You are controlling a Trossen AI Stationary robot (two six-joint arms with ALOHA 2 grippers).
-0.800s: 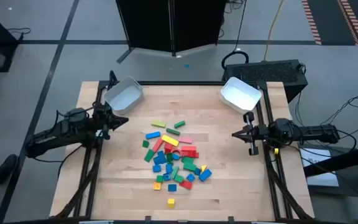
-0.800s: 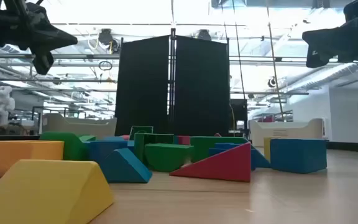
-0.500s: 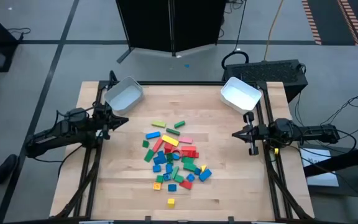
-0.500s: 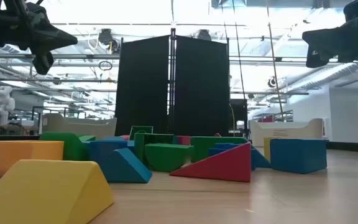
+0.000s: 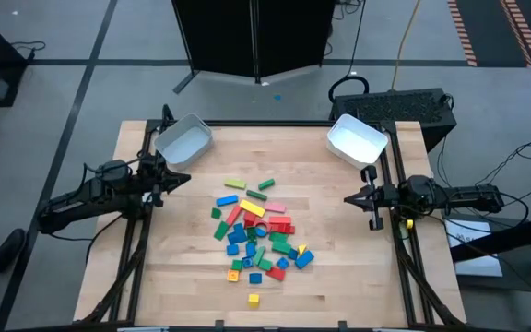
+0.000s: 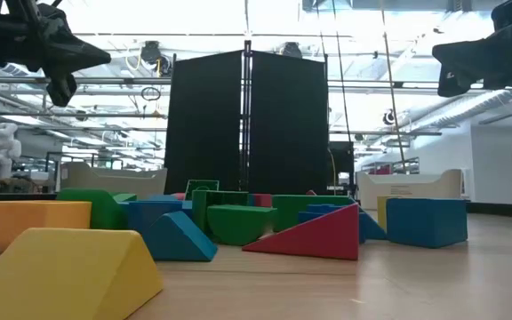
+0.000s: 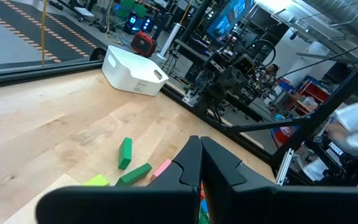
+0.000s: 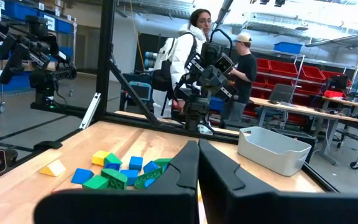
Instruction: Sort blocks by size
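Blocks (image 5: 257,237) sitting in a loose pile mid-table, nothing sorted yet; one small yellow wedge (image 5: 253,299) lying apart at the near side. Two white bins (image 5: 183,139) at the far corners of the table (image 5: 339,267), both looking empty. Left gripper (image 5: 179,181) hovering at the left edge just near the left bin, fingers (image 7: 191,163) pressed together per wrist cam, holding nothing. Right gripper (image 5: 359,198) hanging over the right edge, below the right bin (image 5: 356,140), fingers (image 8: 190,163) also closed w/ nothing in them. Both well apart from the pile. Two people (image 8: 185,43) standing in bkgd beyond the table
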